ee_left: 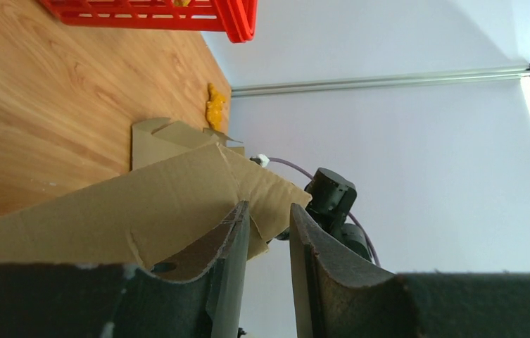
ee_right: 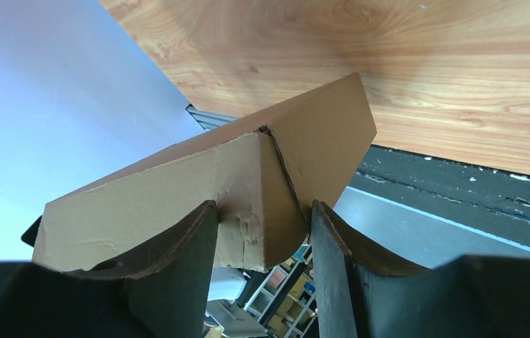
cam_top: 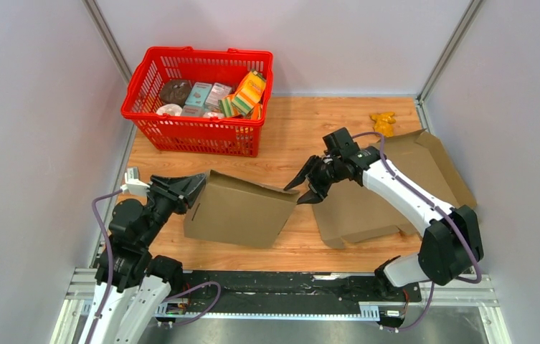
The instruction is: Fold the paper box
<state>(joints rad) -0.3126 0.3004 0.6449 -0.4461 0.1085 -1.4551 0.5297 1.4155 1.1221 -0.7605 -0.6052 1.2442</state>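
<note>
Wooden bench (cam_top: 302, 129), enclosed by grey walls (cam_top: 37, 107); red basket (cam_top: 145, 125) set at back left. Left arm (cam_top: 134, 222) is bent low; right arm (cam_top: 403, 197) is stretched leftward. Half-folded box (cam_top: 242, 208) is placed mid-bench between the tools. Left tool (cam_top: 193, 185) is held part-open at the box's left edge, unclamped. Right tool (cam_top: 301, 190) is clamped on the box's right corner.

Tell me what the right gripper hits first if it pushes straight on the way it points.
The paper box: its near corner already sits between the fingers of the right gripper, seemingly pinched, so any push would only drive deeper onto the cardboard.
</note>
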